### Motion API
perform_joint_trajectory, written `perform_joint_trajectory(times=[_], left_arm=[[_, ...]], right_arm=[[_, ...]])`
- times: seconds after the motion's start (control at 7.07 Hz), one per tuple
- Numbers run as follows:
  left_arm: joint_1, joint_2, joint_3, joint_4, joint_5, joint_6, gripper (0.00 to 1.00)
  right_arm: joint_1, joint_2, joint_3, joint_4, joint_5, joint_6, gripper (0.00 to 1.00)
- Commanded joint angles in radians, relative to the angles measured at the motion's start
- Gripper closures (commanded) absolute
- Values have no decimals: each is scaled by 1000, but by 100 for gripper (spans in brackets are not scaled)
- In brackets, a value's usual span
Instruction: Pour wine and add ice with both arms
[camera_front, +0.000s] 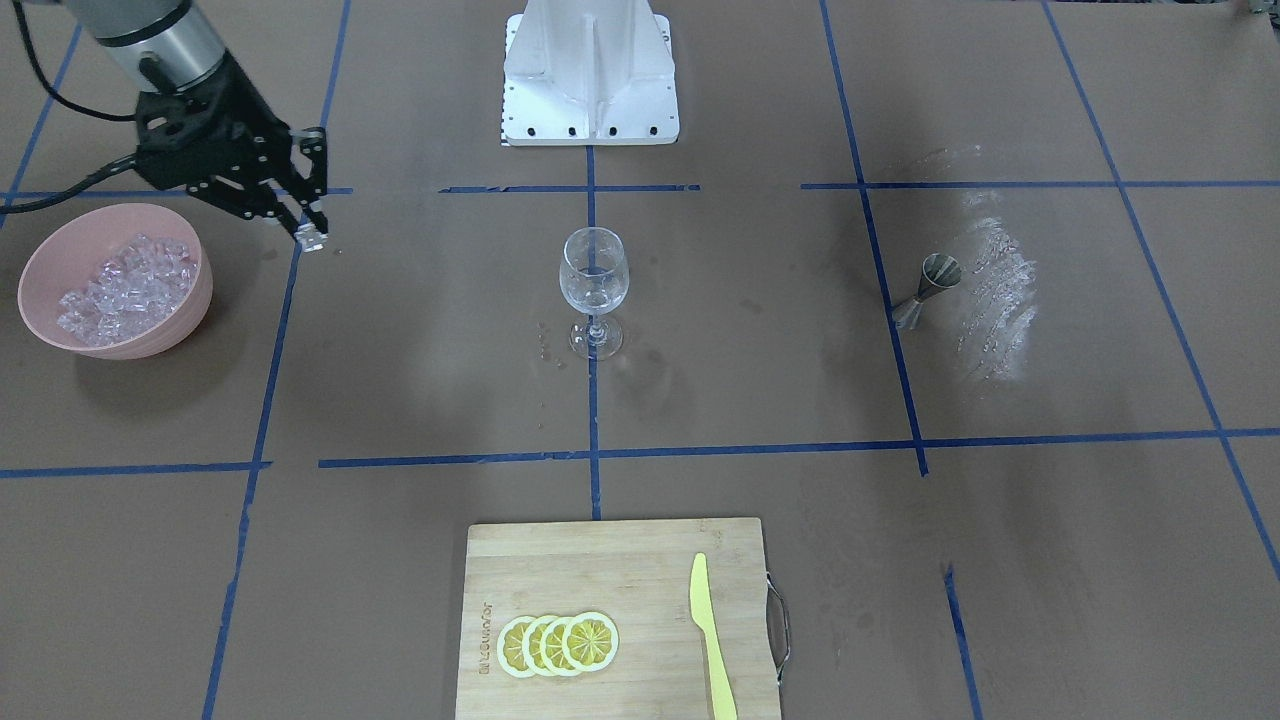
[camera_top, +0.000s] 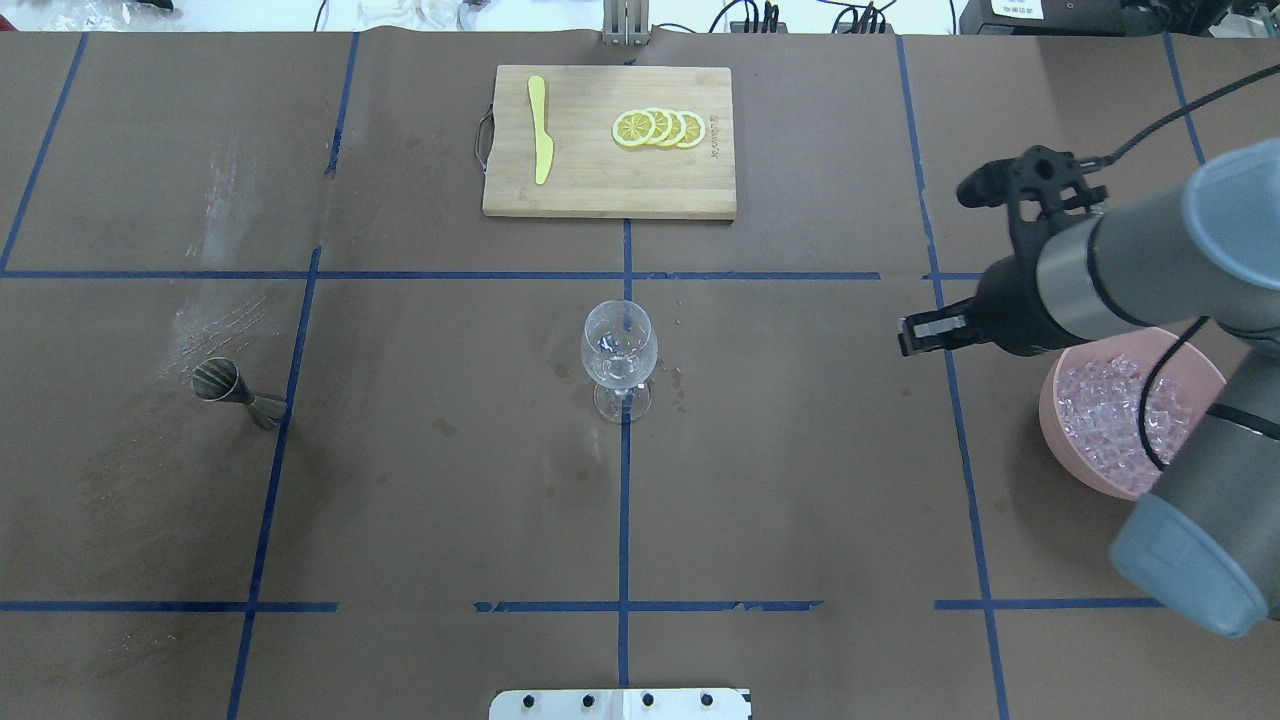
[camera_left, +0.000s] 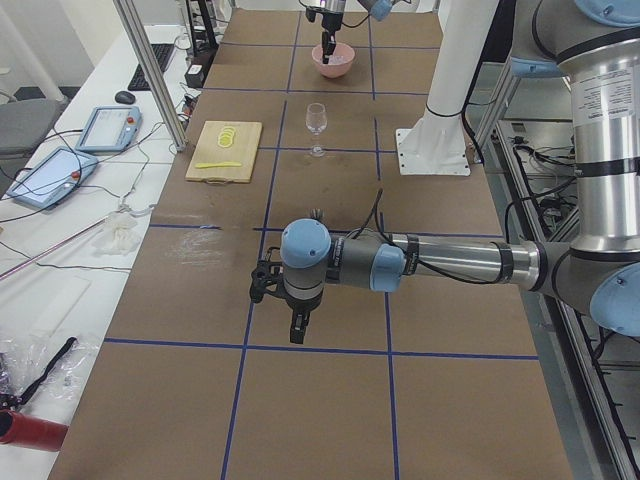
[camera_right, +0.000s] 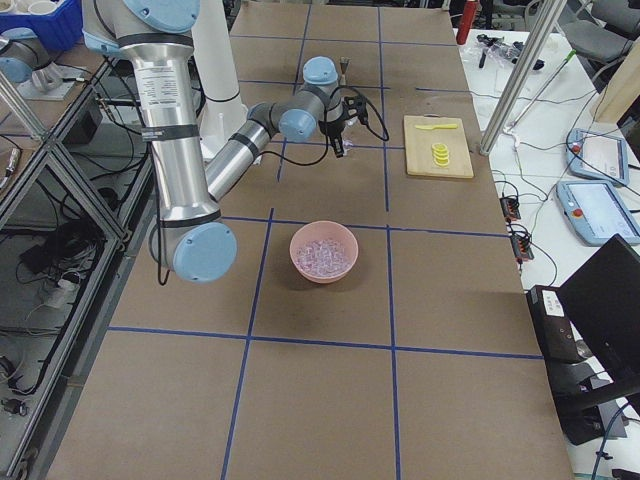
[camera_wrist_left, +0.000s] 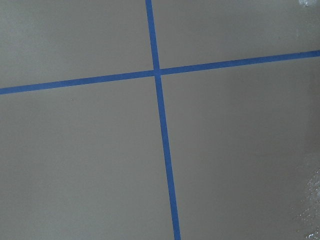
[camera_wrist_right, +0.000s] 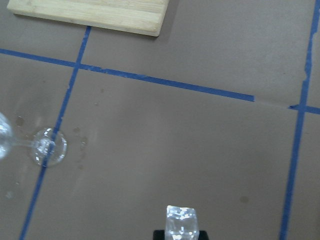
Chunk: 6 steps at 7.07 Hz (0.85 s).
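My right gripper (camera_front: 309, 230) is shut on one clear ice cube (camera_wrist_right: 181, 220) and holds it above the table, between the pink bowl (camera_front: 40, 262) heaped with ice (camera_front: 125, 283) and the wine glass (camera_front: 594, 281). In the overhead view this gripper (camera_top: 913, 337) is left of the bowl (camera_top: 1062, 415) and well right of the glass (camera_top: 619, 349). The glass stands upright at the table's middle; I cannot tell what clear contents it holds. My left gripper (camera_left: 297, 328) hangs over bare table far from the glass, and I cannot tell whether it is open or shut.
A metal jigger (camera_front: 926, 288) stands upright on the left arm's side. A wooden cutting board (camera_front: 600, 560) at the far edge bears lemon slices (camera_front: 558, 642) and a yellow knife (camera_front: 711, 640). The white pedestal base (camera_front: 590, 90) stands behind the glass.
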<state>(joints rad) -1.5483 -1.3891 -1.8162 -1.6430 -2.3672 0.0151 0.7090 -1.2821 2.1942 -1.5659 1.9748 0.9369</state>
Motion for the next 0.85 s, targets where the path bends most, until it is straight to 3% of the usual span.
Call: perform_joint_trajectory(times=[0.0,0.28,0.42,0.71], left_arm=[[2,-4,-5,-1,0,0,0],[4,-7,-5,-4,0,0,0],[4,-7,-3,-4,0,0,0],[4,-8,-3,-4,0,0,0]], right_arm=[[-118,313,-43,-275,-112,119,100],[-170,490,-202,-284,-184,180,100],[-222,527,-233,-279,-265,222,100],[-241,566,-287,-278,-290,229,100]])
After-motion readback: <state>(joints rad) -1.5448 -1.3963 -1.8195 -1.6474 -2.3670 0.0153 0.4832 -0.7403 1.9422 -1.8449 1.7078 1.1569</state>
